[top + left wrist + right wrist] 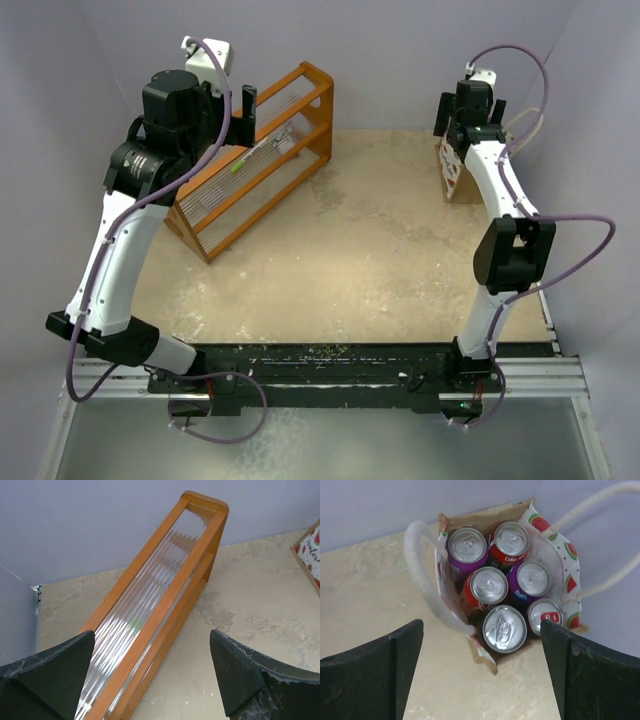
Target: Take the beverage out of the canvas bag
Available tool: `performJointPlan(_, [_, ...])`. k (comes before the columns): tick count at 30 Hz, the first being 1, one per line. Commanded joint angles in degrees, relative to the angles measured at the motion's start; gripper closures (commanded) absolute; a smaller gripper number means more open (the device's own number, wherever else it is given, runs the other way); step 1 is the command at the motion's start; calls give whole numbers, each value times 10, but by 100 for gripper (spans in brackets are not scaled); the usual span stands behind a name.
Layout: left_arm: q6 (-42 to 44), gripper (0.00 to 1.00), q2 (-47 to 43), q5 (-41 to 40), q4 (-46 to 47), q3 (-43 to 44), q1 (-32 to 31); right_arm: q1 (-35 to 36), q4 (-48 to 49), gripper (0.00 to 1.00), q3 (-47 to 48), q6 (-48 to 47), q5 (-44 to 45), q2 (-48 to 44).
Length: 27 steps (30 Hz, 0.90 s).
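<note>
The canvas bag (456,176) stands at the far right of the table (380,250), close to the side wall, with its mouth open upward. The right wrist view shows six cans (489,586) standing upright inside it in a tight cluster. Two are purple and at least three are red, one of them lettered as cola. The two white loop handles (417,560) fall outward to either side, which leaves the can tops uncovered from above.

The right gripper (481,640) hangs directly over the bag with its fingers spread wide and holding nothing. The gap between them is broader than any single can, but the hand is tilted and must tip down before a straight descent onto one.

The nearest can (504,628), lowest in that view, looks the easiest to take, since it has bag wall rather than other cans on its near side. Its neighbours crowd it on the far side, though, and leave little room for a finger.

The left gripper (152,637) is likewise wide and empty. It is poised above the orange wooden rack (200,545) at the far left, well apart from the bag, probably so that it is clear of the right arm's work. No beverage is out yet.
</note>
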Motion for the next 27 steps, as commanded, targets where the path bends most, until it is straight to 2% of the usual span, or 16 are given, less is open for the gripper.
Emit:
performJointPlan(1, [18, 1, 20, -13, 43, 32, -4, -8, 62, 0, 55, -85, 8, 26])
performJointPlan(5, [23, 1, 45, -6, 47, 56, -4, -22, 54, 8, 88, -93, -9, 63])
performJointPlan(9, [30, 1, 60, -7, 55, 74, -4, -26, 48, 25, 89, -113, -29, 74])
performJointPlan(12, [30, 1, 73, -8, 56, 87, -4, -26, 48, 31, 88, -119, -47, 78])
performJointPlan(16, [36, 1, 80, -3, 67, 92, -4, -26, 50, 48, 92, -134, -41, 86])
performJointPlan(21, [49, 1, 90, -17, 80, 97, -4, -26, 41, 77, 105, -150, -44, 95])
performJointPlan(25, [55, 1, 94, -11, 87, 96, -4, -26, 43, 95, 100, -160, -50, 90])
performJointPlan(27, [56, 1, 88, -12, 88, 86, -4, -26, 40, 100, 99, -162, -56, 88])
